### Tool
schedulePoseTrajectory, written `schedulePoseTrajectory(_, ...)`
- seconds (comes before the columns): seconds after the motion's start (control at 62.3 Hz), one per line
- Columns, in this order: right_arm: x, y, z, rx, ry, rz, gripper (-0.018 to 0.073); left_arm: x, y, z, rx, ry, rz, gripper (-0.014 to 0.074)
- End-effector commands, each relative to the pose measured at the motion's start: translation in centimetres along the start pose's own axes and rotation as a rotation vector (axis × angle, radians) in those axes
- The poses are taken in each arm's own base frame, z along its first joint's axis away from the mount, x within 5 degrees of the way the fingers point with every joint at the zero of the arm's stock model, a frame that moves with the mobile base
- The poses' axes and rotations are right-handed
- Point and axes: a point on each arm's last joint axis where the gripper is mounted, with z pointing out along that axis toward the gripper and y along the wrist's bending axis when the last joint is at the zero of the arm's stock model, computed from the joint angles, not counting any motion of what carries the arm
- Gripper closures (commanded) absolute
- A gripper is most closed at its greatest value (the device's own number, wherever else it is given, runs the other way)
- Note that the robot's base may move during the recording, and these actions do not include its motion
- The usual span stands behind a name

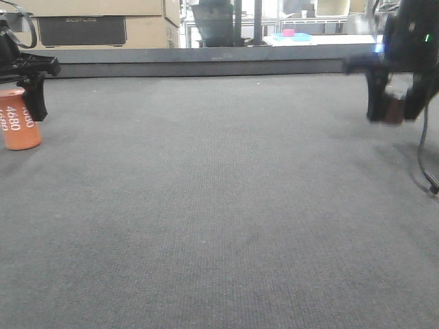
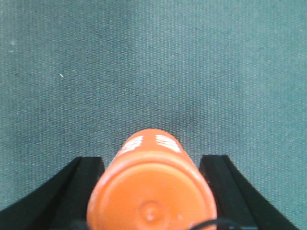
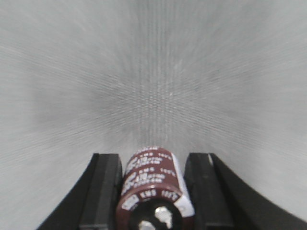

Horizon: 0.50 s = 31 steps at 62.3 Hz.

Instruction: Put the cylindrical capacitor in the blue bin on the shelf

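right gripper (image 3: 153,160) holding the cylindrical capacitor (image 3: 152,188), jaws drawn narrow on its sides.
you have it pinched across the round body, likely so it can't roll or slip in carrying; its long axis runs along the fingers, terminal end toward the wrist, roughly upright over the grey table (image 1: 219,205). well apart, the left gripper (image 2: 151,160) straddles the orange can (image 2: 151,191); whether it squeezes, you cannot tell.

capacitor (image 3: 152,184): dark maroon sleeve, white print, one white stripe, black top with silver terminals.
can (image 2: 151,191): orange, white "4680" print.
table (image 1: 226,205): grey, fine woven texture.
left gripper (image 2: 151,160): black.
right gripper (image 3: 152,158): black.
boxes (image 1: 103,20): tan.
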Motion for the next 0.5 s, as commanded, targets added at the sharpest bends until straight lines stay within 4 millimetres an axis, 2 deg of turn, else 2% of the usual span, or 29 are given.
schedulePoseTrajectory(0.0,-0.2,0.1,-2.9,-0.001,-0.084,-0.008,0.0721,-0.8,0.0,-2.2,-0.001,-0.060,0.000,0.0707)
schedulePoseTrajectory(0.128,-0.1,0.3,-5.5,-0.007,-0.157,-0.012,0.0721,-1.1,-0.1,-5.1,0.020,-0.135,-0.014,0.0707)
schedulePoseTrajectory(0.225,-0.1,0.2,-6.7,-0.001,-0.231,-0.017,0.0721,-1.2,-0.4,-7.5,0.069,-0.229,0.013,0.0707)
schedulePoseTrajectory(0.337,0.4,0.2,-7.4,-0.004,-0.289,-0.017,0.0721,-0.8,-0.7,-9.7,0.110,-0.335,0.017,0.0707)
schedulePoseTrajectory(0.481,1.9,0.1,-8.3,-0.009,-0.398,-0.015,0.0721,0.6,-0.7,-11.3,0.118,-0.442,-0.005,0.0707)
